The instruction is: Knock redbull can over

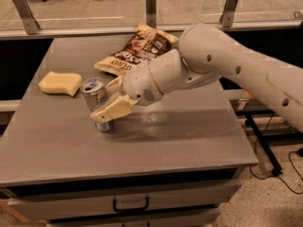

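Observation:
The redbull can point(94, 95), slim and silver with a pull-tab top, stands on the grey table point(180, 136) left of centre, leaning slightly with its top to the left. My gripper point(102, 101) is right against the can's right side. Its lower cream finger point(112, 109) crosses in front of the can's lower half and touches it. The upper finger point(115, 83) sits just right of the can's top. The fingers stand apart and hold nothing. The white arm reaches in from the right.
A yellow sponge point(60, 83) lies left of the can near the table's left edge. A brown chip bag point(137, 55) lies behind the can and partly under the arm. A rail with metal posts point(150, 6) runs along the back. A drawer handle point(130, 205) is below the front edge.

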